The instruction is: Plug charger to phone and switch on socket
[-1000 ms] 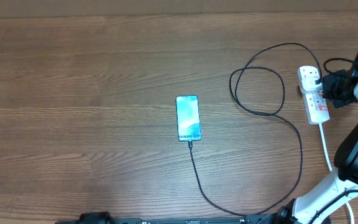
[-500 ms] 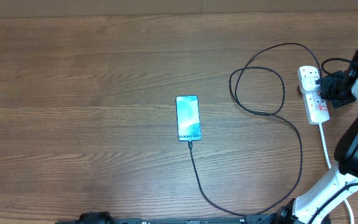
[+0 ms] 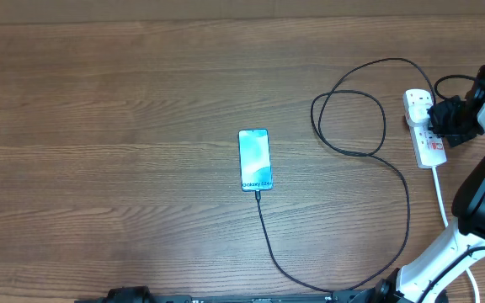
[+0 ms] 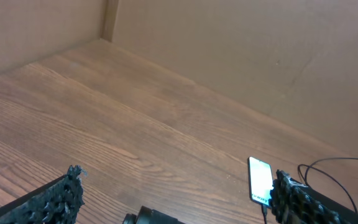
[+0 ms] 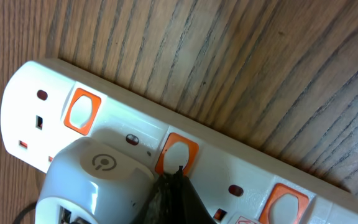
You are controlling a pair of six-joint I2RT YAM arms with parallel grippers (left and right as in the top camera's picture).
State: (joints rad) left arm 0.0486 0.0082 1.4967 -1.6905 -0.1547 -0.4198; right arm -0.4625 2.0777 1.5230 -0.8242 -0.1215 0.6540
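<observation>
1. Overhead view: the phone (image 3: 254, 160) lies flat near the middle of the wooden table (image 3: 99, 126), its cyan screen lit and facing up.
2. The charger (image 3: 408, 210) is a thin black cable. Its tip meets the phone's near edge. From there it runs toward the front of the table, curves up the right side, makes one loop, and ends at the far end of the socket (image 3: 430, 147).
3. The socket is a white strip at the right side of the table, well apart from the phone. A thick white cord (image 3: 441, 198) leaves its near end.
4. The right gripper (image 3: 439, 118) sits over the far half of the socket.
5. Right wrist view: the right gripper (image 5: 173, 182) has its fingers pressed together into one dark point with nothing between them. The point touches the lower edge of the middle switch (image 5: 178, 149), which is orange. Cannot tell whether that switch is on or off.
6. A pale plug body (image 5: 98, 177) sits in the strip just beside that switch.
7. Left wrist view: the left gripper (image 4: 178, 180) has its fingers spread wide and is empty. The phone (image 4: 260, 180) is visible just beside one finger.
</observation>
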